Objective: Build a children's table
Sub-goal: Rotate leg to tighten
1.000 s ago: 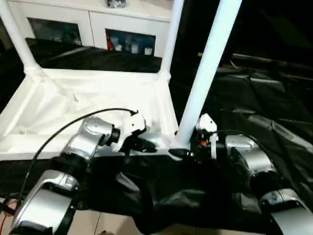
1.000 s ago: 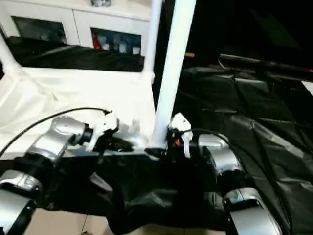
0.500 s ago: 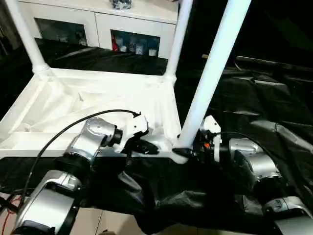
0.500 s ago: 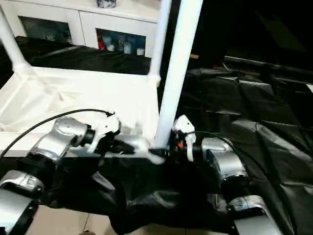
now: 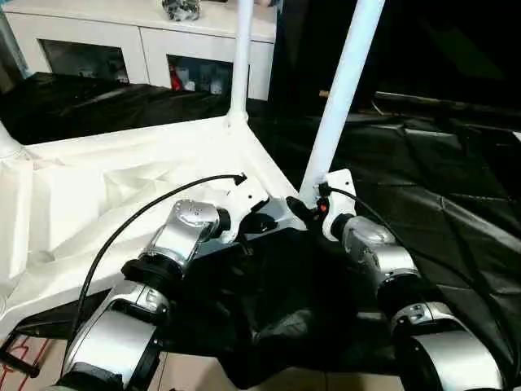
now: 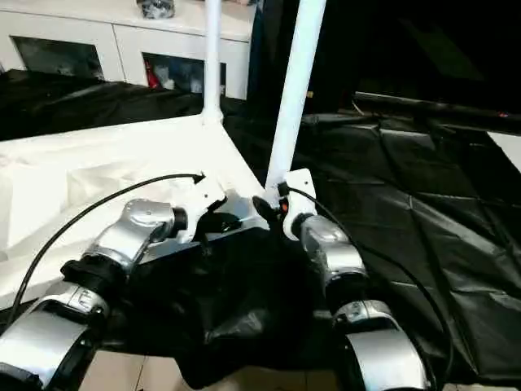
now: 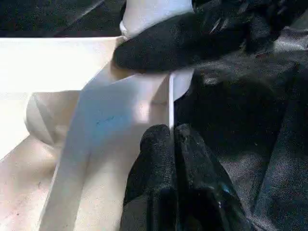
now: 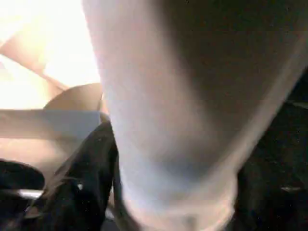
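The children's table lies upside down: its white tabletop (image 5: pixel 98 187) shows the ribbed underside. One white leg (image 5: pixel 240 57) stands in the far corner socket, and another leg (image 5: pixel 342 90) rises from the near right corner. My right gripper (image 5: pixel 303 210) holds the foot of that near leg, with a black finger (image 8: pixel 82 183) on each side of the tube (image 8: pixel 183 120). Just left of it, my left gripper (image 5: pixel 259 221) is shut, its fingertips (image 7: pixel 171 139) pressed against the tabletop's rim (image 7: pixel 120 125) by the same corner.
The black-draped work table (image 5: pixel 440 187) stretches to the right, and its cloth bunches at the front edge (image 5: pixel 269 326). A white cabinet (image 5: pixel 146 41) stands behind. A black cable (image 5: pixel 122 236) arcs over my left forearm. A third leg's foot (image 5: pixel 6 142) shows at the far left.
The tabletop has shifted and turned, so it now lies at an angle. Both grippers stay at the near right corner, the right one still around the leg's foot.
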You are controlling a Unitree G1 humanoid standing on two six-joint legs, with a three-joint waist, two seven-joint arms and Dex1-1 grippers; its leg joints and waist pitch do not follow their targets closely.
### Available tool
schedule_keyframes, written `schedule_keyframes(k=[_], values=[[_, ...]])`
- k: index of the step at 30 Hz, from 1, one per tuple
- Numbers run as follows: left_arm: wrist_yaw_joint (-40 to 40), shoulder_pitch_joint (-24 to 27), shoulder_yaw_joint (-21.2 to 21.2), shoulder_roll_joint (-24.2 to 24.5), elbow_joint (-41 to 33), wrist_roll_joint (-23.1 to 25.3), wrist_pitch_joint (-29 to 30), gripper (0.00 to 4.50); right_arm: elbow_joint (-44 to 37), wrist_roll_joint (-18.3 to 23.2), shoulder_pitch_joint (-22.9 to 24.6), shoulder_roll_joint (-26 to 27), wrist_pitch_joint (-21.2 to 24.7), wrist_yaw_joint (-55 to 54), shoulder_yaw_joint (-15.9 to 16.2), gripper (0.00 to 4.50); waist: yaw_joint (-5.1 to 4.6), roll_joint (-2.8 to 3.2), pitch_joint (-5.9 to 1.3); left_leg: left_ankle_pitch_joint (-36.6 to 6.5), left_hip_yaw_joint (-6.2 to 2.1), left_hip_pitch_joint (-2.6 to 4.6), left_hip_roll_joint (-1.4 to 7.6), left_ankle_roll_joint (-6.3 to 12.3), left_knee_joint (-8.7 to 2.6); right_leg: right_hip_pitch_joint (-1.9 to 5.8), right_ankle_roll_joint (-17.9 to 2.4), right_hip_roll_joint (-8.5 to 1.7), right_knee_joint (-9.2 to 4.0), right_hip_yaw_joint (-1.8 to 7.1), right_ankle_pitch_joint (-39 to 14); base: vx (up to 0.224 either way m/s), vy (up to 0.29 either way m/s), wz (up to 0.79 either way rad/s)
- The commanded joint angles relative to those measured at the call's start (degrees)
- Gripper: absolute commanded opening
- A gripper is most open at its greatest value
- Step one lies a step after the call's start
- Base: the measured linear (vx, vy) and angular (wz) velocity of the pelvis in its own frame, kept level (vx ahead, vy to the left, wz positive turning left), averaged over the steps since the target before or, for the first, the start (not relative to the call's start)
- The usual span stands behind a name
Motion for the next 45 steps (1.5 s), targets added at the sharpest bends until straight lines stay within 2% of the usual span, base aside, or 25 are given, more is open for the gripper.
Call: schedule_keyframes(k=[1,2,5,6,7,8,10,13,14,16,18,21,27,32,35,36,37,38,40,42,45], values=[[-3.5,0.0,-3.1,-4.2,-0.4,-1.0,-1.4,0.00,2.0,-0.5,-1.0,3.1,0.6,4.2,3.3,3.57,-0.04,0.48,-2.75,-19.5,0.77,-0.23,-0.76,0.71,-3.86,2.15,-9.7,-1.28,-5.15,1.24,-19.6,0.000,0.000,0.00],[-4.0,0.0,-2.9,-3.6,-0.4,-1.1,-2.2,0.00,1.3,-0.7,-0.8,2.5,0.0,6.1,3.8,3.68,0.05,0.74,-2.80,-19.2,0.75,-0.28,-0.74,0.82,-3.91,2.29,-10.0,-1.32,-5.10,1.21,-19.0,0.000,0.000,0.00],[-6.1,0.1,-2.7,-2.5,-0.6,-1.7,-3.6,0.00,-0.5,-1.1,0.1,0.9,-1.4,10.7,5.4,3.68,0.07,0.57,-2.85,-18.6,0.82,-0.34,-0.71,1.32,-3.85,2.42,-10.6,-1.30,-4.98,1.23,-17.4,0.000,0.000,0.00],[-11.0,0.7,-3.2,-0.4,-1.4,-2.4,-5.5,0.00,-3.4,-0.7,1.9,-1.6,-3.7,18.3,7.0,3.68,0.24,0.41,-2.91,-18.1,0.81,-0.42,-0.74,1.87,-3.82,2.69,-10.6,-1.35,-4.99,1.17,-16.9,0.000,0.000,0.00],[-11.4,0.8,-3.3,-0.2,-1.5,-2.5,-5.6,0.00,-3.6,-0.7,2.1,-1.8,-3.9,18.9,7.1,3.68,0.35,0.42,-2.98,-17.1,0.89,-0.54,-0.73,2.66,-3.72,2.81,-10.9,-1.38,-4.88,1.25,-15.5,0.000,0.000,0.00],[-14.9,1.3,-3.7,1.5,-2.1,-2.9,-5.8,0.00,-6.2,0.5,3.6,-3.8,-4.3,25.2,7.8,3.68,0.49,0.37,-3.00,-16.0,0.94,-0.56,-0.62,3.09,-3.67,2.90,-11.6,-1.43,-4.61,1.31,-13.5,0.000,0.000,0.00],[-16.2,1.5,-3.8,2.2,-2.3,-3.0,-6.2,0.00,-7.1,0.8,4.1,-4.5,-4.5,27.3,8.0,3.68,0.42,0.40,-3.04,-14.6,1.04,-0.57,-0.51,3.59,-3.59,2.91,-13.0,-1.32,-4.19,1.32,-10.1,0.000,0.000,0.00],[-19.0,1.8,-4.1,3.7,-2.9,-3.2,-6.3,0.00,-9.4,2.2,5.3,-6.6,-3.0,33.1,8.5,3.68,0.56,0.46,-3.00,-13.8,1.10,-0.50,-0.43,4.34,-3.54,3.01,-14.4,-1.30,-3.97,1.28,-8.1,0.000,0.000,0.00],[-20.9,1.8,-4.3,5.1,-2.5,-3.0,-7.0,0.00,-11.5,3.3,6.5,-8.8,-0.6,38.9,9.4,3.68,0.52,0.42,-2.97,-14.0,1.10,-0.49,-0.47,4.38,-3.57,3.06,-14.5,-1.24,-4.00,1.25,-8.4,0.000,0.000,0.00],[-22.6,1.5,-4.3,6.1,-1.7,-2.7,-7.7,0.00,-13.3,3.6,7.5,-10.6,0.8,43.2,10.6,3.43,1.11,0.46,-2.82,-14.8,1.29,-0.08,-0.25,4.54,-3.49,2.91,-14.7,-1.28,-4.14,1.30,-9.3,0.000,0.000,0.00],[-24.1,1.2,-4.3,7.1,-0.9,-2.5,-8.5,0.00,-15.0,3.7,8.5,-12.1,2.2,46.5,11.7,3.27,1.45,0.45,-2.72,-15.5,1.28,-0.21,-0.17,3.93,-3.62,2.99,-14.4,-1.23,-4.13,1.17,-10.7,0.000,0.000,0.00],[-25.3,0.7,-4.3,8.2,0.1,-2.2,-9.3,0.00,-16.5,3.4,9.2,-13.0,3.4,48.9,12.5,3.00,1.99,0.32,-2.66,-16.9,1.24,-0.10,-0.12,2.79,-3.73,2.77,-12.9,-1.52,-4.39,1.24,-14.9,0.000,0.000,0.00],[-25.4,0.6,-3.8,8.3,0.2,-2.4,-9.3,0.00,-18.2,4.0,9.8,-12.9,5.1,49.6,12.8,2.72,2.43,0.21,-2.75,-16.1,1.10,-0.14,-0.18,1.93,-3.82,2.70,-11.9,-1.58,-4.36,1.29,-15.3,0.000,0.000,0.00],[-23.7,0.9,-3.2,7.6,0.2,-2.8,-9.2,0.00,-18.8,4.8,10.2,-11.7,5.7,47.7,11.6,2.69,2.37,0.19,-2.75,-15.4,1.16,-0.19,-0.25,2.01,-3.76,2.71,-12.2,-1.51,-4.27,1.28,-14.1,0.000,0.000,0.00],[-20.9,0.9,-2.5,6.3,0.2,-2.9,-8.4,0.00,-16.3,3.5,9.4,-10.2,5.8,41.7,10.1,2.69,2.19,0.20,-2.56,-16.6,1.09,-0.21,-0.33,1.42,-3.92,2.51,-11.5,-1.64,-4.54,1.32,-17.0,0.000,0.000,0.00],[-17.8,0.8,-1.9,4.8,0.2,-2.9,-7.2,0.00,-11.5,1.5,7.4,-8.0,5.1,31.2,8.0,2.68,2.07,0.23,-2.49,-17.5,0.94,-0.08,-0.39,0.81,-4.04,2.40,-10.4,-1.76,-4.92,1.29,-19.9,0.000,0.000,0.00],[-16.2,0.7,-1.7,4.1,0.2,-2.8,-6.5,0.00,-9.4,0.6,6.4,-7.0,4.7,26.4,7.2,2.68,1.88,0.23,-2.55,-17.9,0.97,0.04,-0.38,0.34,-3.95,2.14,-10.3,-1.78,-4.85,1.35,-20.9,0.000,0.000,0.00],[-12.9,0.5,-1.5,2.5,0.2,-2.4,-5.0,0.00,-5.4,-0.6,4.7,-5.4,5.3,17.9,5.8,2.68,1.00,0.28,-2.28,-20.0,0.44,-0.32,-0.64,-1.31,-4.30,2.26,-8.3,-1.84,-5.25,0.93,-27.3,0.000,0.000,0.00],[-11.2,0.4,-1.4,1.9,0.3,-2.2,-4.2,0.00,-4.2,-1.0,4.1,-5.0,5.7,15.6,5.5,2.67,0.25,0.16,-2.38,-20.8,0.30,-0.15,-0.69,-1.46,-4.20,2.10,-6.8,-1.86,-5.74,0.88,-29.8,0.000,0.000,0.00],[-6.6,0.0,-1.0,-0.3,0.7,-1.7,-2.4,0.00,-1.3,-1.3,2.5,-3.2,6.4,8.5,4.3,2.67,0.13,0.43,-2.38,-21.2,0.49,0.16,-0.69,-0.31,-4.05,1.66,-7.3,-1.65,-5.94,1.11,-28.0,0.000,0.000,0.00],[-3.2,0.0,-0.8,-2.6,0.8,-1.4,-1.1,0.00,0.9,-1.8,1.1,-1.0,6.7,1.5,3.6,2.67,-0.22,0.47,-2.46,-20.8,0.47,-0.06,-0.69,-0.46,-4.17,1.73,-7.8,-1.59,-5.74,1.10,-26.7,0.000,0.000,0.00]])
